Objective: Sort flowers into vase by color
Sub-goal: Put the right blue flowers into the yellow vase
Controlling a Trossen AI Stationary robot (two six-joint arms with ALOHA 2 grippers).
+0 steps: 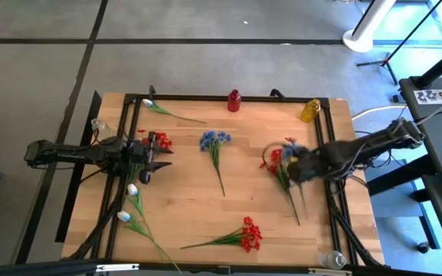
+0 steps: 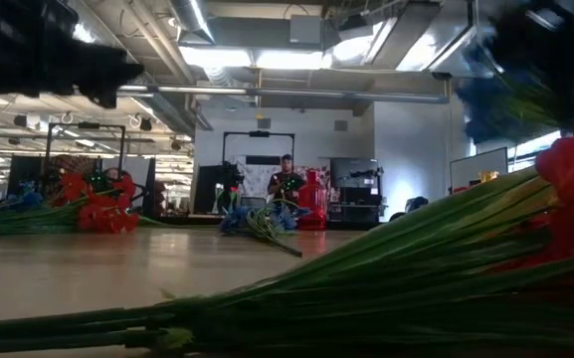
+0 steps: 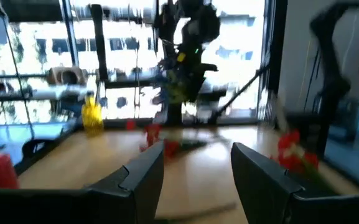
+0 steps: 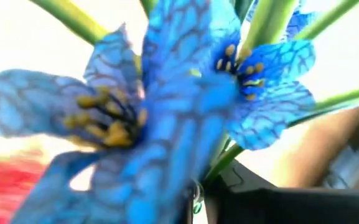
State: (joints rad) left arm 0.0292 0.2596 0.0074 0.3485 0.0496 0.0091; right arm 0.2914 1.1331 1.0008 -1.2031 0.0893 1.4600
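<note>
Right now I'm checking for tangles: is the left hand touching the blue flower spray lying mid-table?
Apart. The high view shows bare wood between the left hand and the blue flower spray; its fingers are open.

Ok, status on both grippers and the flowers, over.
Right gripper holds blue spray over the table's right side. Left gripper open, empty, at left. Vases in sight.

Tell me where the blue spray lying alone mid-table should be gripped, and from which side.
Grip the blue spray on its thin green stem, a little below the blossom head, coming straight down from above. It lies flat on the table with the stem bare and nothing beside it, so jaws set across the stem should close cleanly; the bushy head would likely crush or slip.
</note>
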